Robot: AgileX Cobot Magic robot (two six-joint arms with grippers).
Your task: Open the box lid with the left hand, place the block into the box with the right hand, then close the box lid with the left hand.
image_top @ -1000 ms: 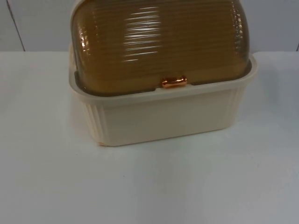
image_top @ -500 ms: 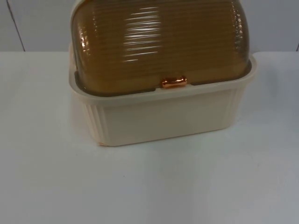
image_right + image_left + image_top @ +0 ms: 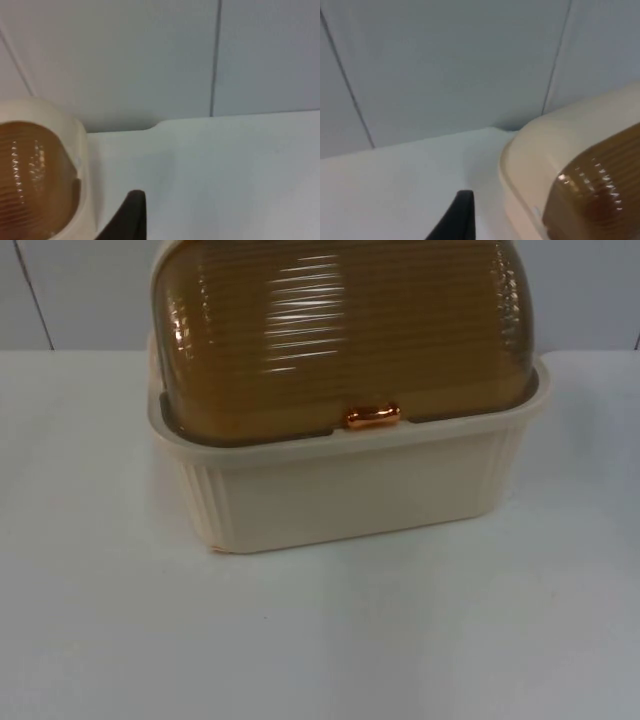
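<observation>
So, in the top view the cream box (image 3: pixel 350 490) sits on the white table (image 3: pixel 320 640) toward the far side, close to the grey partition wall (image 3: pixel 90 290). Its ribbed amber lid (image 3: pixel 340 330) is down, with the small copper handle (image 3: pixel 372 416) at the near edge of the dome.

Left wrist view: the left gripper (image 3: pixel 457 220) hangs over bare table just to the left of the box (image 3: pixel 535 150), not touching it. One fingertip shows, so can't tell how wide it's spread or if it grips anything.

Right wrist view: the right gripper (image 3: pixel 127 217) hovers over the table just beside the box's right end (image 3: pixel 65 130). Same deal, can't tell its spread.
</observation>
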